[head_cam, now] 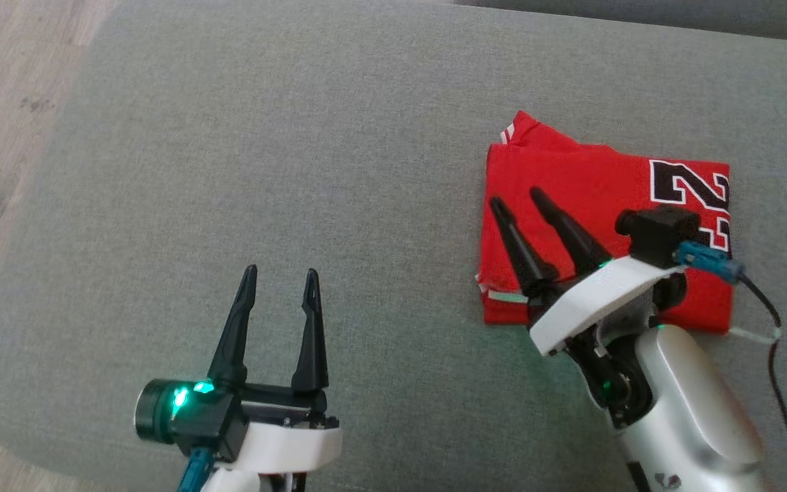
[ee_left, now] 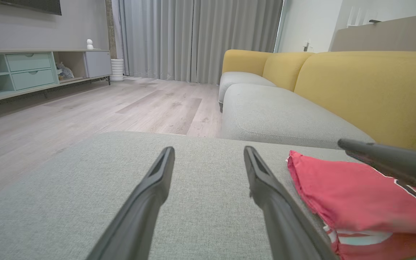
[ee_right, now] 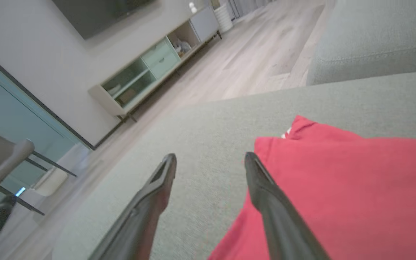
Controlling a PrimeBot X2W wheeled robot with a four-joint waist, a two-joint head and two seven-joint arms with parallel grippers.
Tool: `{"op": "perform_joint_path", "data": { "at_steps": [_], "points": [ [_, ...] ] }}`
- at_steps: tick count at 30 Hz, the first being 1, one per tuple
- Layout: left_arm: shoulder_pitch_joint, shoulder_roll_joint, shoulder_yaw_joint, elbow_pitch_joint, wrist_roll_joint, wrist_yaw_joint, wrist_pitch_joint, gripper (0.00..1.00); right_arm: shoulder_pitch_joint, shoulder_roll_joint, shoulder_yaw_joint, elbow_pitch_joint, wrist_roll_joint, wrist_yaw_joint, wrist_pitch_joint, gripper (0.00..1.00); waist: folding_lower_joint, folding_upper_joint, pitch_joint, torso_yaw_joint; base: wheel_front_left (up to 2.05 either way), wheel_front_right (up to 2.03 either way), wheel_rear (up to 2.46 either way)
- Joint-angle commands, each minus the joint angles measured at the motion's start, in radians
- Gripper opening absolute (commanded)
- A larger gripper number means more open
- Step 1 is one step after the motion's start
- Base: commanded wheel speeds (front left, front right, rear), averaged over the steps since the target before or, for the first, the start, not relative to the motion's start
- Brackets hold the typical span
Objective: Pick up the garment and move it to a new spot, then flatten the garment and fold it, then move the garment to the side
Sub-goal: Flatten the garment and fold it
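Both dark grippers are held with fingers spread and empty: the left gripper (head_cam: pixel 281 272) at lower left over the grey fabric sofa cushion (head_cam: pixel 298 137), the right gripper (head_cam: pixel 516 197) above the left edge of the folded red jersey with black-and-white numerals (head_cam: pixel 591 198) at centre right, presumably to shift it aside. Part of the jersey is hidden by the pale right forearm (head_cam: pixel 694 396); finger contact cannot be judged.
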Motion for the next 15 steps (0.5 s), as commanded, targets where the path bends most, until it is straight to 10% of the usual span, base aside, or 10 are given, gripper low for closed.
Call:
{"op": "perform_joint_path", "data": {
  "at_steps": [1, 9, 15],
  "points": [
    [-0.034, -0.005, 0.025, -0.032, -0.005, 0.008, -0.008, 1.00, -0.029, 0.017, 0.030, -0.045, 0.022, -0.001, -0.033, 1.00, -0.0001, 0.0000, -0.002, -0.002, 0.00, 0.00, 0.00],
    [-0.024, -0.005, 0.066, -0.031, 0.026, 0.011, -0.008, 1.00, -0.039, -0.027, -0.036, -0.109, 0.003, -0.001, -0.218, 1.00, -0.0001, 0.0000, -0.054, -0.074, 0.00, 0.00, 0.00],
    [0.036, -0.005, 0.115, -0.016, 0.055, -0.008, -0.008, 1.00, 0.109, -0.176, -0.088, -0.042, -0.020, -0.001, -0.405, 1.00, -0.0001, 0.0000, -0.156, -0.144, 0.00, 0.00, 0.00]
  ]
}}
